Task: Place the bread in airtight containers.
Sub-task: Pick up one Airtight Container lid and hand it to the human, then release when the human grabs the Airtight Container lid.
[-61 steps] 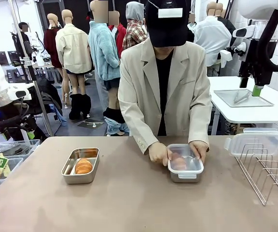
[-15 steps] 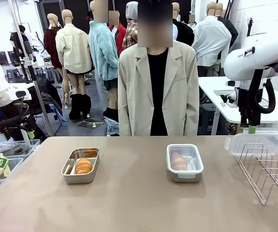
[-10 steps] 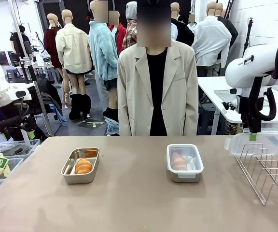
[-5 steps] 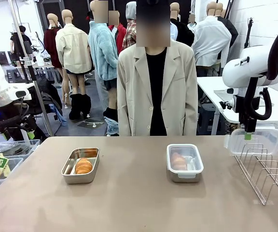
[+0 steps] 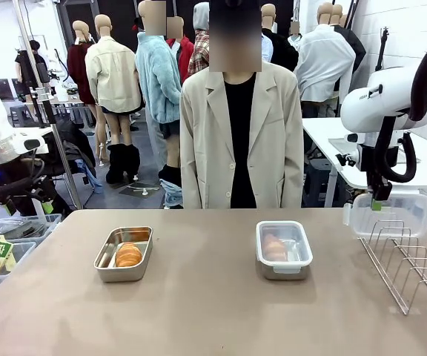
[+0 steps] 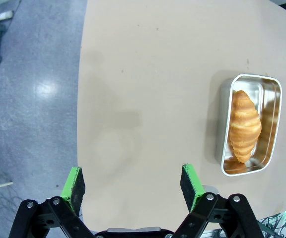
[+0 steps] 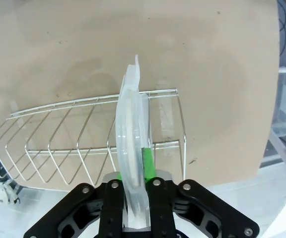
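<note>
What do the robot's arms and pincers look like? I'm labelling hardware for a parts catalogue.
The right arm is glossy white with rounded shells and thick black cable loops. The left pincer and right pincer are alike: black linkage bodies with silver screws and bright green pads on the fingertips.

We note a matte tan table top [image 5: 199,311] with a rounded near edge. Beyond it lies a glossy grey floor [image 5: 136,196], which reflects the overhead light in the left wrist view. A white side table [image 5: 414,174] stands at the right against a white wall [image 5: 391,18]. A grey metal pole [image 5: 47,111] rises at the left.
</note>
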You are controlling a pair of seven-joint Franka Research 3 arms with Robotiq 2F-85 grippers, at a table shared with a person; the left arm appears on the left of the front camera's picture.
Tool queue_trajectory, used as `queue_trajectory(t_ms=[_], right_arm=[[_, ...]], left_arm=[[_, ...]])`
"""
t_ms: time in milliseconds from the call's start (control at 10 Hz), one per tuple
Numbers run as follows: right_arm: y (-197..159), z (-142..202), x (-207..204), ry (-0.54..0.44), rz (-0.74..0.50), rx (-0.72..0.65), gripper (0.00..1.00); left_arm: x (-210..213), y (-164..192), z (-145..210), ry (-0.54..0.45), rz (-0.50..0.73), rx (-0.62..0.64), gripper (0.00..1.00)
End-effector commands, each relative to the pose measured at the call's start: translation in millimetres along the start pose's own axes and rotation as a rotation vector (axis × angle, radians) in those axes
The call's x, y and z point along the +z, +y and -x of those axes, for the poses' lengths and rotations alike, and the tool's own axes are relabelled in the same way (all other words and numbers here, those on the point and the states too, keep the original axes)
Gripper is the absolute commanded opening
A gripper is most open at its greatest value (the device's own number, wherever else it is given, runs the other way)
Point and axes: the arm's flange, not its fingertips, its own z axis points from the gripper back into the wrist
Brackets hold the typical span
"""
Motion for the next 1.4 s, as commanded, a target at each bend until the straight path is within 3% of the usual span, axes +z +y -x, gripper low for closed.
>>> queue_trajectory(t_ms=[0,400,600,700,1000,1200,1300], right_arm=[[6.7,0.4,8.1,0.016,0.002,0.021,0.0],[23.0,-4.5,30.4,0.019,0.052,0.115,0.0],[37.9,-6.4,54.1,0.036,0.138,0.15,0.0],[55.5,-9.5,80.6,0.019,0.265,0.212,0.0],[94.0,-60.7,148.4,-0.071,0.63,0.36,0.0],[91.5,-100.9,177.6,-0.085,0.689,0.507,0.0],[86.0,-123.3,183.9,-0.112,0.724,0.494,0.0]], left_arm=[[1.7,0.3,-0.2,-0.003,-0.007,0.008,1.0],[1.7,0.3,-0.2,-0.003,-0.007,0.008,1.0],[1.7,0.3,-0.2,-0.003,-0.007,0.008,1.0],[1.7,0.3,-0.2,-0.003,-0.007,0.008,1.0],[1.7,0.3,-0.2,-0.003,-0.007,0.008,1.0],[1.7,0.3,-0.2,-0.003,-0.007,0.008,1.0],[1.7,0.3,-0.2,-0.003,-0.007,0.008,1.0]])
